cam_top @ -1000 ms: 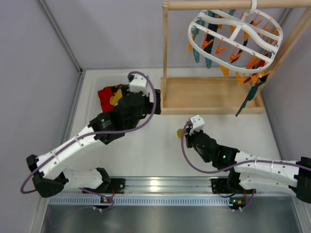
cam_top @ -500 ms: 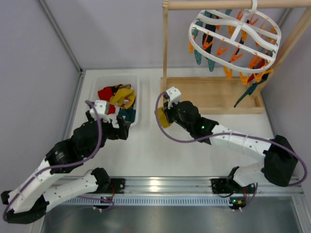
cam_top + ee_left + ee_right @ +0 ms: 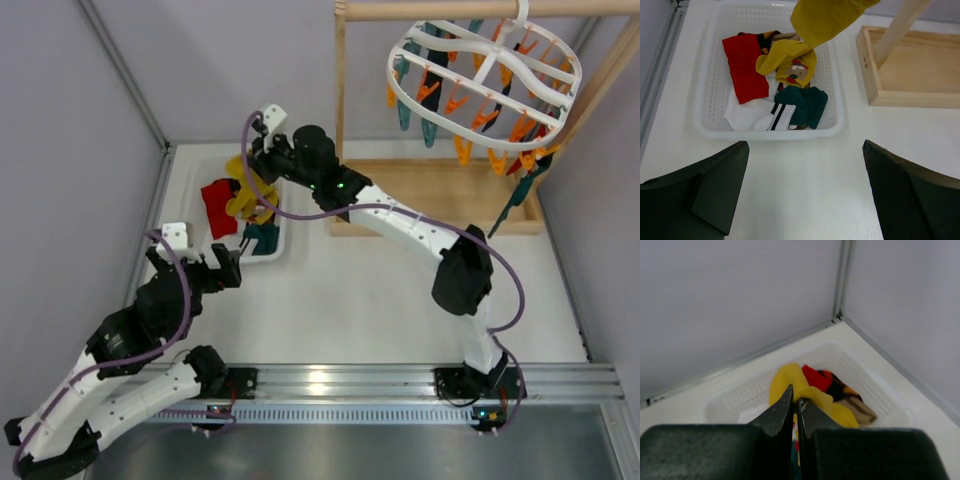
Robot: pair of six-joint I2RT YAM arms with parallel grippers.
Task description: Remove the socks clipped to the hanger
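My right gripper (image 3: 258,165) is shut on a mustard yellow sock (image 3: 810,397) and holds it over the white basket (image 3: 275,255) at the back left. That sock hangs into the top of the left wrist view (image 3: 825,17). The basket (image 3: 837,125) holds a red sock (image 3: 745,67), another yellow sock (image 3: 785,57), a dark teal sock (image 3: 807,105) and a white one. The white hanger (image 3: 485,70) hangs from the wooden rod at the back right with teal and dark socks (image 3: 515,195) still clipped on. My left gripper (image 3: 215,270) is open and empty, near the basket's front.
The wooden stand's tray base (image 3: 440,195) lies right of the basket, with its upright post (image 3: 340,100) close to my right arm. Grey walls close in the left and back sides.
My right gripper has carried the yellow sock from the table's middle to above the basket. My left arm has drawn back from the basket towards the near left.
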